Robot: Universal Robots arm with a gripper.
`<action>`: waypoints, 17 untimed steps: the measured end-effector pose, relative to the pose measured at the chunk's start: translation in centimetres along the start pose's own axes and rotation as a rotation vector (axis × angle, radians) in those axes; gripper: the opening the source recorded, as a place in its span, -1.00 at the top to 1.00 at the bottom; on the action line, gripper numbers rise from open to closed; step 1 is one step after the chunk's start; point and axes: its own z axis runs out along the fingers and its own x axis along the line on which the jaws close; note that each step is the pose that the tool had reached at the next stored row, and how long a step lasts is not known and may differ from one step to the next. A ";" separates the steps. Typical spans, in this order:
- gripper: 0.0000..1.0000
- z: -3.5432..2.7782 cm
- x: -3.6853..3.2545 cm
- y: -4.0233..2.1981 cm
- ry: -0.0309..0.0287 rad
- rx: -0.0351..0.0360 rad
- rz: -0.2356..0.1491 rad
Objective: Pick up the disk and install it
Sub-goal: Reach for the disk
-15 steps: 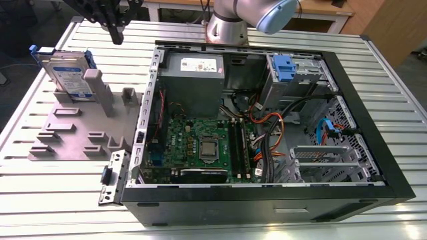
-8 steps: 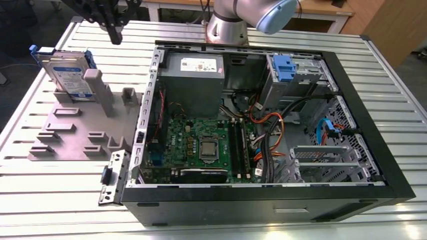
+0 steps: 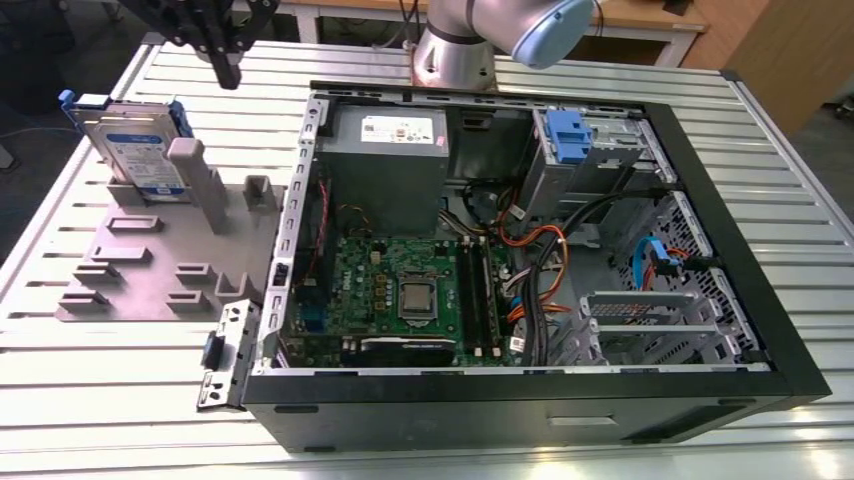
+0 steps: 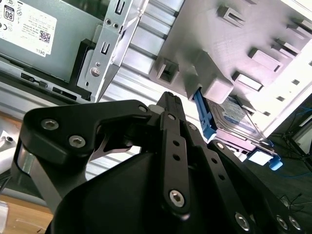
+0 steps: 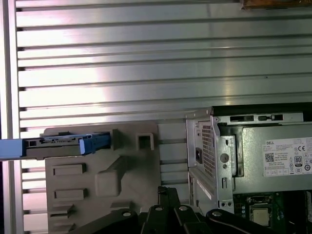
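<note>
Nothing was done yet: the disk [image 3: 138, 150] stood in its grey holder [image 3: 147, 270], and the gripper [image 3: 227, 78], pinched closed and empty, hovered at its one o'clock.

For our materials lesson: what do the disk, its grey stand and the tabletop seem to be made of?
Disk: silver-grey metal body, likely, with a glossy blue plastic frame. Stand: matte grey plastic, probably, with moulded blocky shapes. Tabletop: ribbed bare metal, shiny, perhaps aluminium.

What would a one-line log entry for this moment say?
stage: disk not picked up | gripper: shut, empty, apart from disk | disk: upright in grey stand | computer case: open
</note>
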 end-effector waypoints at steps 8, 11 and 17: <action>0.79 0.02 0.43 -0.03 0.0001 0.0001 0.000; 0.79 0.03 0.60 -0.05 0.0000 0.0000 0.000; 0.79 0.05 0.88 -0.07 0.0001 0.0000 0.000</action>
